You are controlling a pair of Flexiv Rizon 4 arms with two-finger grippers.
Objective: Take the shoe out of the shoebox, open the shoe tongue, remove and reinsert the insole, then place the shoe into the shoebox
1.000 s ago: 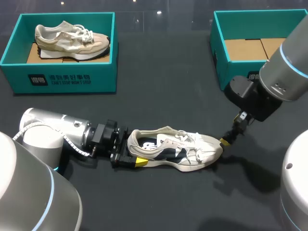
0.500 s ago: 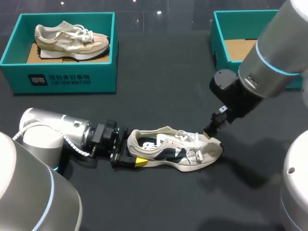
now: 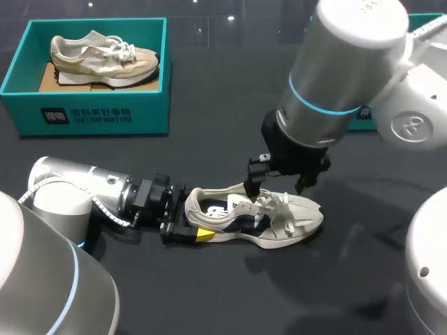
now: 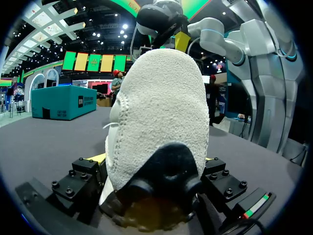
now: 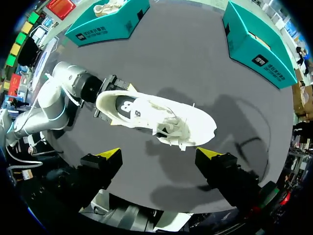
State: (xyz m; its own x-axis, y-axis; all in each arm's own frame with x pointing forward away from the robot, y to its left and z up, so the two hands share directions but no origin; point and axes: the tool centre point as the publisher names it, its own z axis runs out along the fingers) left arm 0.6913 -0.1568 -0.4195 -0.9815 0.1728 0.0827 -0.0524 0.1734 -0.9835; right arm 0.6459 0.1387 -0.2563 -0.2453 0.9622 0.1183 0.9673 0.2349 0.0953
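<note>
A white shoe [image 3: 279, 223] with dark side panels lies on its sole on the dark table, toe to the right. My left gripper [image 3: 196, 220] is shut on the shoe's heel [image 4: 161, 112], one finger on each side. A yellow tip [image 3: 203, 235] shows along the near side. My right gripper [image 3: 278, 183] hangs just above the laces, open, its fingers [image 5: 110, 155] spread wide with nothing between them. From the right wrist the shoe [image 5: 161, 117] lies straight ahead of the gripper [image 5: 159, 153]. The insole is inside the shoe.
A teal shoebox [image 3: 91, 112] at the back left holds a beige shoe [image 3: 105, 56]. A second teal box [image 5: 254, 44] stands at the back right, mostly hidden behind my right arm in the head view.
My right arm has swung left from the shoe's toe to above the laces, gripper still open. The left arm and the shoe have not moved.
</note>
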